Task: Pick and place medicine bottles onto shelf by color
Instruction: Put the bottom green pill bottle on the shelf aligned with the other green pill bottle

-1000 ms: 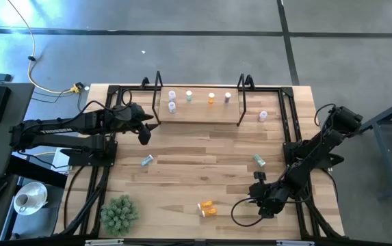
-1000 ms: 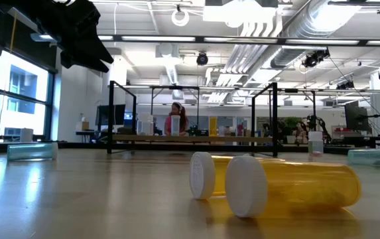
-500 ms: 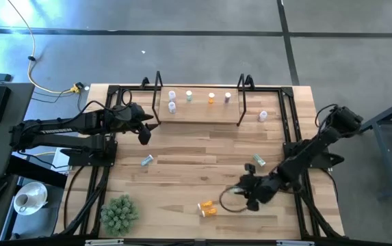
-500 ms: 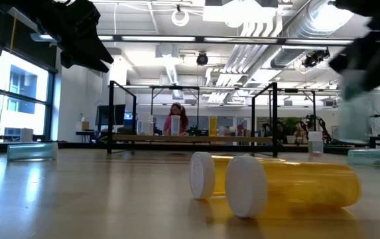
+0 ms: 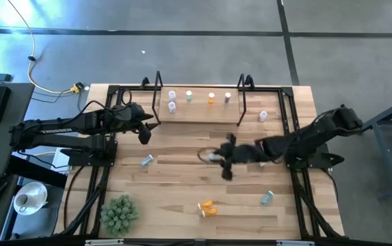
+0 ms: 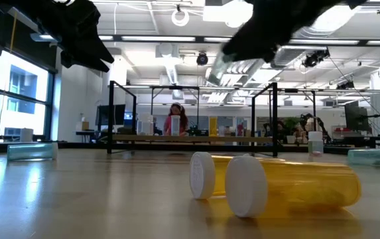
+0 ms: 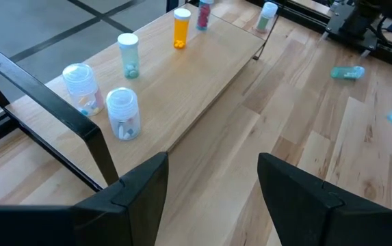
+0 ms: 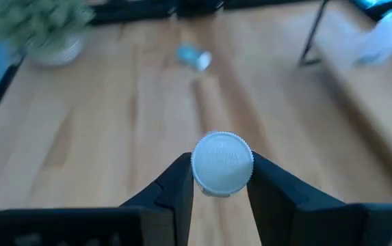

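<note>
The right arm is stretched across the middle of the table, wrist level and pointing toward the left side. Right gripper (image 8: 217, 179): fingers closed on a white-capped bottle (image 8: 221, 162), held clear of the surface. The left arm is parked at the left edge, near the shelf end. Left gripper (image 7: 213, 184): fingers spread apart, nothing between them.

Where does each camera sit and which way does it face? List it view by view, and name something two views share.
High view: above the table, looking straight down; both arms show, left hand by the shelf, right hand mid-table.
Low view: at tabletop height, looking level across at two lying orange bottles; dark arm parts hang in from above.
Left wrist view: on the left arm, facing the shelf; its open fingers show.
Right wrist view: on the right arm, facing the tabletop; its fingers clamp a white-capped bottle.
Shared: high and left wrist views both show the shelf.
</note>
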You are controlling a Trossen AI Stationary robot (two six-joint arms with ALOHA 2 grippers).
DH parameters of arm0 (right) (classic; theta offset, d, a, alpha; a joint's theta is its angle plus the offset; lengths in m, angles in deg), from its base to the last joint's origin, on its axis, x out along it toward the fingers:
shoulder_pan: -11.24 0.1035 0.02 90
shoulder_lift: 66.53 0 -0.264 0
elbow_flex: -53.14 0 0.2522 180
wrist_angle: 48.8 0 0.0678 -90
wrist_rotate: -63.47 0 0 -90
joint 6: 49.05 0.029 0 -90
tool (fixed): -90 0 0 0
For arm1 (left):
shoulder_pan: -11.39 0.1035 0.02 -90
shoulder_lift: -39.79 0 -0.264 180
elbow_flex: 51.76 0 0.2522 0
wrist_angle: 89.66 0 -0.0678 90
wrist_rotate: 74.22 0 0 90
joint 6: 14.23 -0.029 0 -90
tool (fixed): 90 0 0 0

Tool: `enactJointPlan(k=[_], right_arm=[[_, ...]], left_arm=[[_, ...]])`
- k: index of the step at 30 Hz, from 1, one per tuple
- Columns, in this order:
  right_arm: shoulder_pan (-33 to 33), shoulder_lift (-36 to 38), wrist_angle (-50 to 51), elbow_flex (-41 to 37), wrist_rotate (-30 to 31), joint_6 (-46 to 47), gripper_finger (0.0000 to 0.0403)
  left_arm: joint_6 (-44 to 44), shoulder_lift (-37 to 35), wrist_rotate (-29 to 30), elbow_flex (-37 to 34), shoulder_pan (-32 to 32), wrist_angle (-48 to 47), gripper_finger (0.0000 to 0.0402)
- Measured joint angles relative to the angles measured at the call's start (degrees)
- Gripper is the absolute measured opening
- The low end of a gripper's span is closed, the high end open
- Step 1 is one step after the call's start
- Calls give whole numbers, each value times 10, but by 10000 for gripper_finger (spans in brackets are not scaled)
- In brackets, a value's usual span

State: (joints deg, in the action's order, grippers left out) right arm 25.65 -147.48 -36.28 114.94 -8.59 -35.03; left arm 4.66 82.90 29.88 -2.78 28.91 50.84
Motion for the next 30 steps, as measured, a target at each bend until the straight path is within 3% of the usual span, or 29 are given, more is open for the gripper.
enactJointPlan(k=[7, 13, 30], right_arm=[[-122, 0, 1, 60, -48, -60, 105], [-201, 0, 4, 111, -50, -81, 105], [-345, -19, 74, 255, -49, -90, 105]], left_arm=[[0, 0, 0, 0, 0, 0, 213], [0, 0, 0, 0, 0, 0, 213], [0, 0, 0, 0, 0, 0, 213]])
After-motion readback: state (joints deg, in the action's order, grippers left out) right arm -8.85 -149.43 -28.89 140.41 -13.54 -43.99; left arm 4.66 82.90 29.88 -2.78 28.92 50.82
